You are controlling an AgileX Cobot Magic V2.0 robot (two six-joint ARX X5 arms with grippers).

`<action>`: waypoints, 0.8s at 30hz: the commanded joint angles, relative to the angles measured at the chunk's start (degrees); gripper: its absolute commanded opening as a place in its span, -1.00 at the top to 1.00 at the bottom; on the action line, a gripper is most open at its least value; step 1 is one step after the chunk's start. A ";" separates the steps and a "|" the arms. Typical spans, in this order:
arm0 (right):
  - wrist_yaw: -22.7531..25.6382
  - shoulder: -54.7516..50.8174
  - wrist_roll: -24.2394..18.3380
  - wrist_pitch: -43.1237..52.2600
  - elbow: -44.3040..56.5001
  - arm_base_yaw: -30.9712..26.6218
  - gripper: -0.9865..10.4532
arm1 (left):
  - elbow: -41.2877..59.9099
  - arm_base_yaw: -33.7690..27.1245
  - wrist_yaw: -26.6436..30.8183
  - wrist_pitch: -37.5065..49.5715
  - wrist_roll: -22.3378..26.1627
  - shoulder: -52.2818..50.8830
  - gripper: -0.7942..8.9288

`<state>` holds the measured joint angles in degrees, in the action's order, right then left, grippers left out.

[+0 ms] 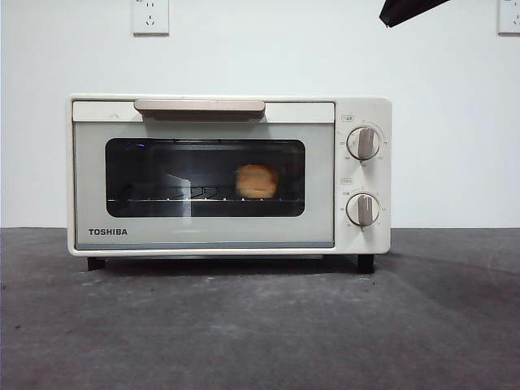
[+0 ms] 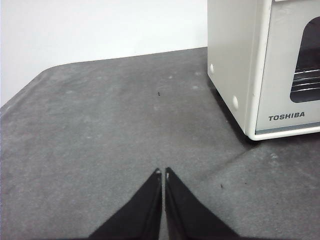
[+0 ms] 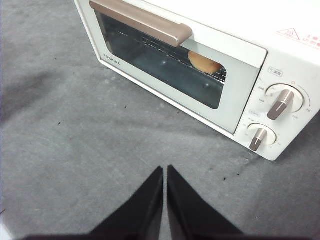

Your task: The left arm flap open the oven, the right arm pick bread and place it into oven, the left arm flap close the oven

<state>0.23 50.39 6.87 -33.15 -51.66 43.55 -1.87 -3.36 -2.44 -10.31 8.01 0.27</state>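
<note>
The cream-white TOSHIBA oven stands on the grey table with its door shut. The golden bread lies on the wire rack inside, seen through the dark glass window. It also shows in the right wrist view, behind the door under the beige handle. My left gripper is shut and empty, low over the table beside the oven's side wall. My right gripper is shut and empty, raised in front of the oven. A black tip shows at the front view's top right.
Two round knobs sit on the oven's right panel. The grey table mat spreads in front of the oven. A white wall with power sockets stands behind. The table's rounded corner shows in the left wrist view.
</note>
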 commanded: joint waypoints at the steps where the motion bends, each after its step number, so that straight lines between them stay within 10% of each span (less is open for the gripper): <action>1: 0.24 0.46 0.39 0.63 -0.42 0.50 0.81 | 1.18 -0.11 0.00 -0.39 -0.13 -0.09 0.79; 17: 0.31 -0.42 -0.50 0.57 -0.42 0.02 0.81 | 1.18 -0.11 0.00 -0.39 -0.13 -0.09 0.79; 24: 0.26 -6.64 -1.62 1.92 0.02 -8.55 0.81 | 1.18 -0.11 0.00 -0.39 -0.15 -0.09 0.79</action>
<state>0.23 44.86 5.80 -32.18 -51.57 36.25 -1.87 -3.36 -2.42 -10.31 8.01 0.27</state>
